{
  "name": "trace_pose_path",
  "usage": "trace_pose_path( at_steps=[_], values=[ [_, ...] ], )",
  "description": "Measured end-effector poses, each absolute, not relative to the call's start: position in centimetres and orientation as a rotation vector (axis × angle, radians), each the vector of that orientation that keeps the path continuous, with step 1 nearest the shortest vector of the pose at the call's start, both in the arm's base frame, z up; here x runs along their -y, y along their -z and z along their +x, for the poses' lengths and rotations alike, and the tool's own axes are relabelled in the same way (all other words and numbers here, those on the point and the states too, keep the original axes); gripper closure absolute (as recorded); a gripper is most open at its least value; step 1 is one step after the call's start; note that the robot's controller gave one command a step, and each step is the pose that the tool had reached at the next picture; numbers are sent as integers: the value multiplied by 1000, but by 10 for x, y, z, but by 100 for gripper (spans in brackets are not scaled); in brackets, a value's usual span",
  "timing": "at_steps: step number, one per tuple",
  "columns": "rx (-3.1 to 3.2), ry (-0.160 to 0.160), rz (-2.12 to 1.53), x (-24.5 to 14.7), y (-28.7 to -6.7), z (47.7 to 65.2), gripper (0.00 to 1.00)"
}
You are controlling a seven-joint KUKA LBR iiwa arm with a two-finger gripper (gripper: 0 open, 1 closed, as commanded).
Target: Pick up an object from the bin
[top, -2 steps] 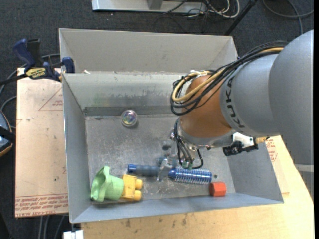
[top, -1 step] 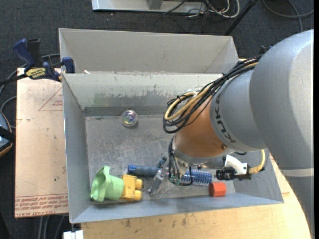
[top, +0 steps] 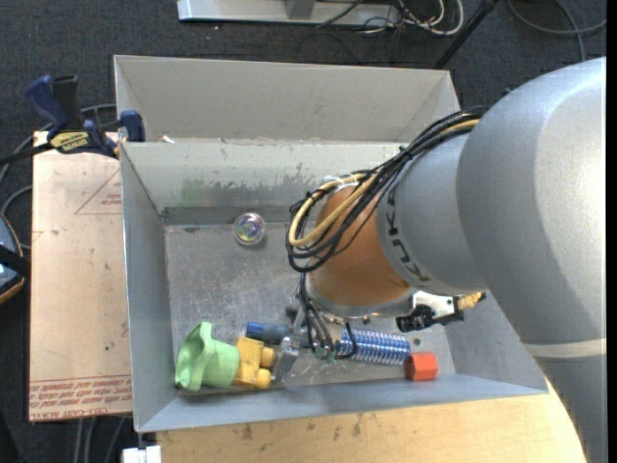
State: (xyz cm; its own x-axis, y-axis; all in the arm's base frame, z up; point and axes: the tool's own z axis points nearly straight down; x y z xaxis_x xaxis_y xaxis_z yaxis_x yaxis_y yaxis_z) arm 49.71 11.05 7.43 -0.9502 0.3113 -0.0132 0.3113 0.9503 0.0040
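Pincer is low in the bin, just right of the yellow block, near the floor. Can't tell if it's released or clenched: the orange cover and cables hide the tip. Nothing is visibly grasped.

Candidates nearest it:
- yellow block
- small blue piece, just above the yellow block
- ribbed blue-white coil, right of the yellow block, past the pincer

Others:
- green toy, touching the yellow block on its left
- orange-red cube, far right of the yellow block, just beyond the coil
- shiny ball, well above the yellow block, alone

Progress, my read: descent looks done, grasp unconfirmed. Left to do: clamp on one item, lift it clear of the bin.
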Motion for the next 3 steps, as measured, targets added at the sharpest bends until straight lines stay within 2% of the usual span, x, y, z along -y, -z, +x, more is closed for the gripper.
trace_pose_path(
  at_steps=[1, 3],
  values=[
    [-3092, -10, 492, -113, -75, 497, 100],
    [-3099, -4, 488, -114, -186, 499, 100]
  ],
)
